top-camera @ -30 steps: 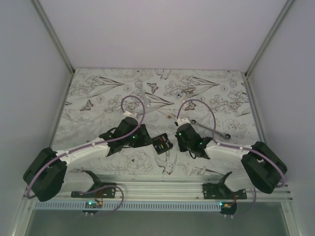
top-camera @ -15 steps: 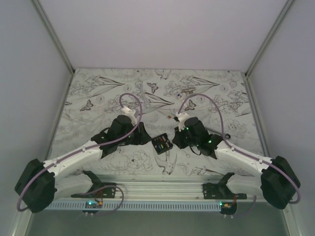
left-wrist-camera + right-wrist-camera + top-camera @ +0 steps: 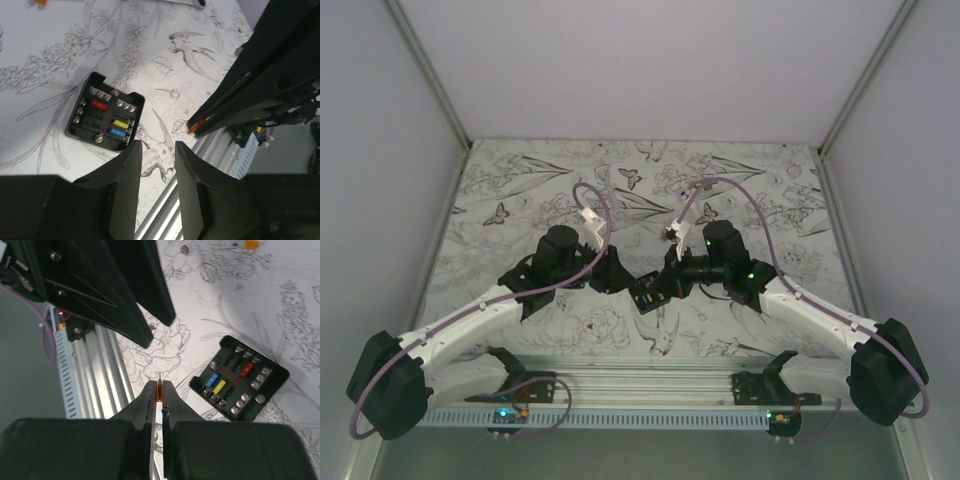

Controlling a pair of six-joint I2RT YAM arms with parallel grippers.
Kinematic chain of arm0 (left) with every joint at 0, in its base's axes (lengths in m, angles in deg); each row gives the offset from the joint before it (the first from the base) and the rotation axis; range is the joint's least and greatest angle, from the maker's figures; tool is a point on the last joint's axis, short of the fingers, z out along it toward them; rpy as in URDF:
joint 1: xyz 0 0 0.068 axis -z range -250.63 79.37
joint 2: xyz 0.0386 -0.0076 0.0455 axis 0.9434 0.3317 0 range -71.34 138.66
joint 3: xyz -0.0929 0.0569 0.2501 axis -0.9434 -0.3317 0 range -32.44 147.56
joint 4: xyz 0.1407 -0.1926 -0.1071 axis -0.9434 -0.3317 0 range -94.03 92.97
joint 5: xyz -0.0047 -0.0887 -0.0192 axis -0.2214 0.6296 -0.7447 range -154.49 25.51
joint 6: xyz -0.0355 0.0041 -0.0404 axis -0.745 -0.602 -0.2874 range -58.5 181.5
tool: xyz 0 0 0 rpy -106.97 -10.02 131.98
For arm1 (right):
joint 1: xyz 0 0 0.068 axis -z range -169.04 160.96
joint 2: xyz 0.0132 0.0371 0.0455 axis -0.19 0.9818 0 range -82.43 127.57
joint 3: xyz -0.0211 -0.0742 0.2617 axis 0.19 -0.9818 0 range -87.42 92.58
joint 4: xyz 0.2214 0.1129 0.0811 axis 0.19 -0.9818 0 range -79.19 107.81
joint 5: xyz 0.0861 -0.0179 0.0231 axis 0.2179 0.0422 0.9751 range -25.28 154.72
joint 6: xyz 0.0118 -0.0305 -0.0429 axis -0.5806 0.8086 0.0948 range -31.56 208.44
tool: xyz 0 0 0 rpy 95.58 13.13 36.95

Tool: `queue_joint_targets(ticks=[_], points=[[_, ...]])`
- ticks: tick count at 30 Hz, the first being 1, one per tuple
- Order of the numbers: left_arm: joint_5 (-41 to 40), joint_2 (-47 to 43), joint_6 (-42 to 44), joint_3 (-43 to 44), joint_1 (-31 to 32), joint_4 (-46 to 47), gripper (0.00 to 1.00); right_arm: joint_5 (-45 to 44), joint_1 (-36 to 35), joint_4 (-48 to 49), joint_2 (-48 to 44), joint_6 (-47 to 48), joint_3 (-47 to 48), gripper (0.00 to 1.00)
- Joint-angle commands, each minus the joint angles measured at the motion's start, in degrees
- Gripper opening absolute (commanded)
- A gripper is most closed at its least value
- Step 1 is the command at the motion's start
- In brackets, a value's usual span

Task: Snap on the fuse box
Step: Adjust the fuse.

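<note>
A surface (image 3: 520,190) covered in white, printed with black line drawings of flowers, butterflies and birds, was seen beneath the left hand (image 3: 620,279) and the right hand (image 3: 669,285). Beyond the hands it was closed off by a plain pale back wall (image 3: 650,70), with matching side walls (image 3: 370,150) joined at grey metal posts (image 3: 430,75). Behind the hands, an aluminium rail (image 3: 650,375) was fixed along the edge. Everything was evenly lit.

You find the fuse box (image 3: 645,293) on the table (image 3: 500,240), close to its near edge and about midway across. The left gripper (image 3: 620,278) is just left of it. The right gripper (image 3: 671,283) is just right, with a thin piece (image 3: 159,389) between its fingers.
</note>
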Motion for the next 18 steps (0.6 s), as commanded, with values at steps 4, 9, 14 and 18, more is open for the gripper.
queue_joint_targets(ticks=[4,9,14,18], points=[[10.7,2.5,3.2,3.6,0.9,4.8,0.32,10.4,0.3,1.9,2.3,3.3,3.4,0.0],[14.6,3.6,4.0,4.3,1.4,5.2,0.31,11.5,0.4,1.9,3.1,4.2,3.6,0.0],[17.0,4.4,4.8,4.2,1.4,5.1,0.31,12.6,0.3,2.5,3.3,4.8,3.4,0.0],[17.4,4.4,5.6,3.6,1.3,5.1,0.29,13.3,0.5,2.5,3.4,5.2,3.6,0.0]])
